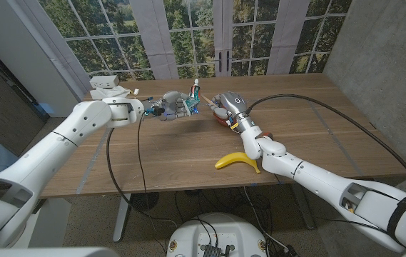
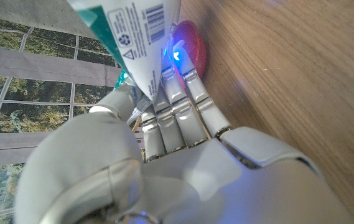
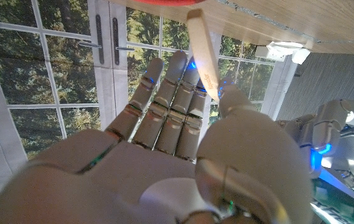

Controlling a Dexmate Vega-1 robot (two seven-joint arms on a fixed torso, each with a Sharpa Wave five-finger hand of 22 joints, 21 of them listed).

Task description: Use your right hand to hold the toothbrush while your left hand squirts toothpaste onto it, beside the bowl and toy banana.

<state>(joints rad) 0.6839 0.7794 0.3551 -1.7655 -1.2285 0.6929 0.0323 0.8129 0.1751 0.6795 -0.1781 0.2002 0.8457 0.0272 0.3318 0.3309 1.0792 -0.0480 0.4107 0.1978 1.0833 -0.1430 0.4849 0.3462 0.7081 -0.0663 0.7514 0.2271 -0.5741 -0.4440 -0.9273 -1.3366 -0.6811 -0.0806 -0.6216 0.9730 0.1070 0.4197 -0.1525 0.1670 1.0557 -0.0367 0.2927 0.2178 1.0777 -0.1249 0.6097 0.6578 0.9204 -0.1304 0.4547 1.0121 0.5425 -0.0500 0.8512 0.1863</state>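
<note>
Holding toothpaste tube (image 1: 193,95) in left hand (image 1: 176,106), nozzle aimed up, toothbrush (image 3: 203,55) pinched in right hand (image 1: 229,107); hands nearly touching, above the table, beyond toy banana (image 1: 236,161).

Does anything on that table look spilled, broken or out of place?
Nothing stands out. The toy banana lies whole on the table. The left hand holds the toothpaste tube and the right hand holds the toothbrush above the wood. No paste shows on the wood.
</note>
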